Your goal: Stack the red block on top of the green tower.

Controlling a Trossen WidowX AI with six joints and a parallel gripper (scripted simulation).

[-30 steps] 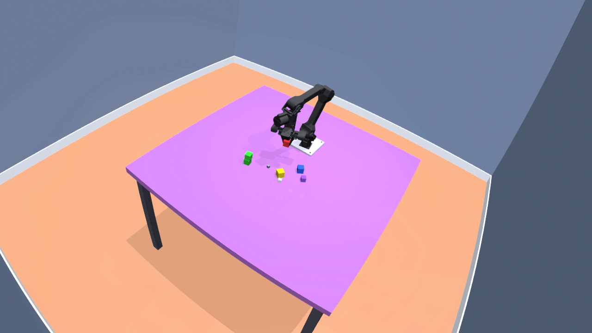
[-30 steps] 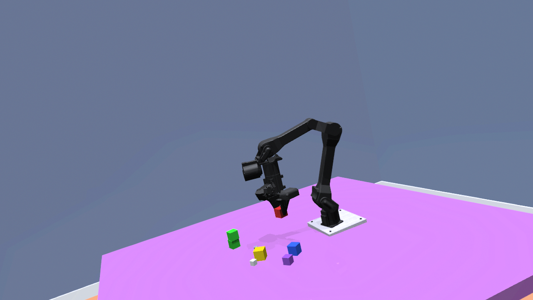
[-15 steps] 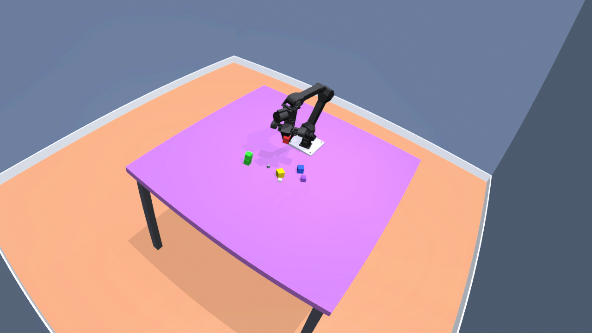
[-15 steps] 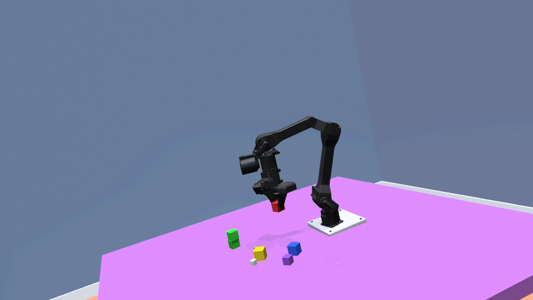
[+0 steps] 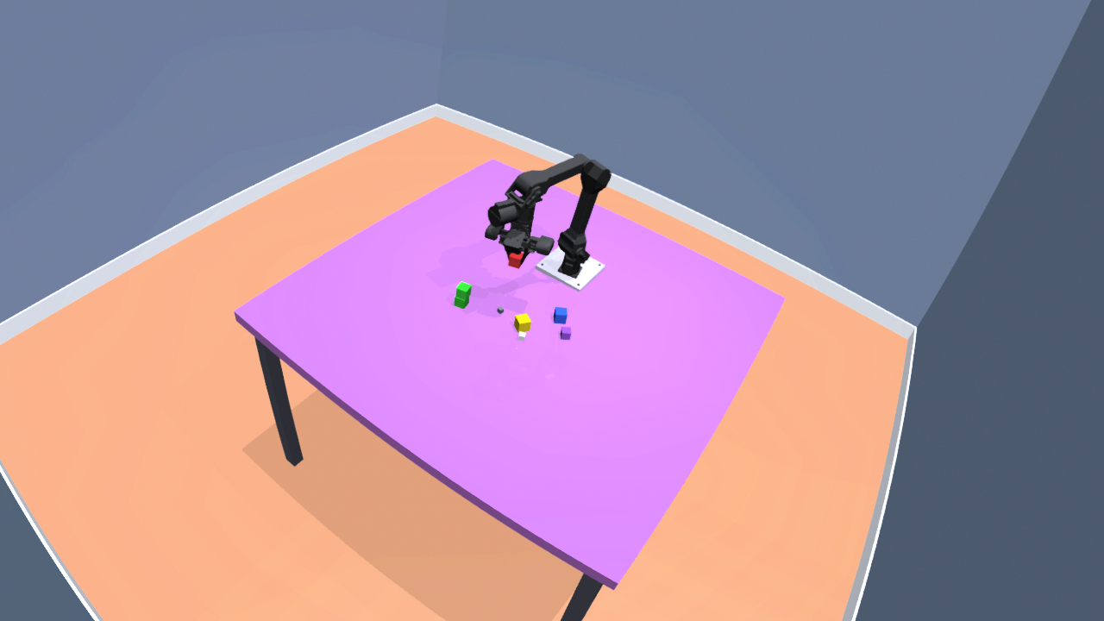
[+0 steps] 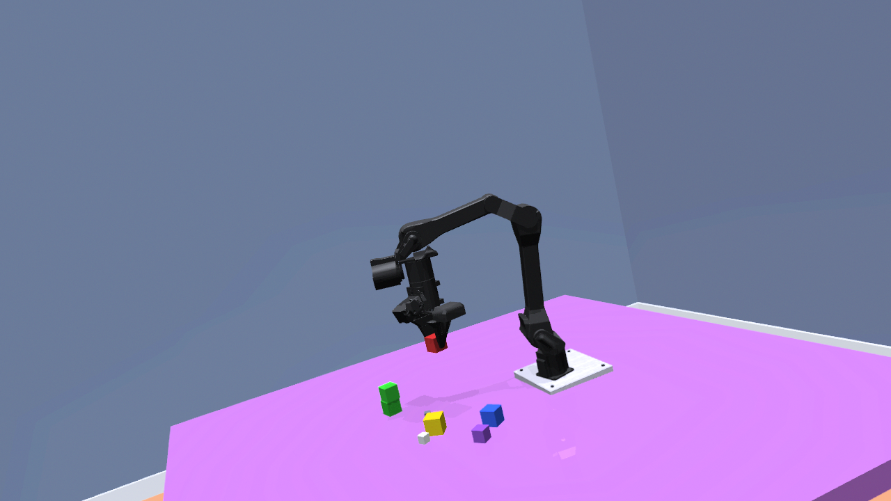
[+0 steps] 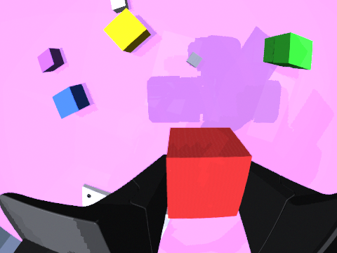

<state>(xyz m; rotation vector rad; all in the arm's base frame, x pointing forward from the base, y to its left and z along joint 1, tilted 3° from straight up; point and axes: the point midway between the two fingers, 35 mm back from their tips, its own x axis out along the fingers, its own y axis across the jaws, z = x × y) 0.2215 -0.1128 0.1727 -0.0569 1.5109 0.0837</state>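
Our gripper [image 6: 436,341] pinches the red block [image 6: 434,344] by two opposite flat sides, well above the table [image 6: 685,399] and off to one side of the green tower [image 6: 389,399]. We judge it light, rigid, smooth-faced; mid-face grip suits.

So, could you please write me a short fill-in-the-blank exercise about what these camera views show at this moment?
1. The pincer is shut on the ____ block, held above the table.
2. The green tower is ____ blocks tall.
3. The small white cube lies right beside the ____ block.
4. The small purple cube sits closest to the ____ block.

Missing words: red; two; yellow; blue
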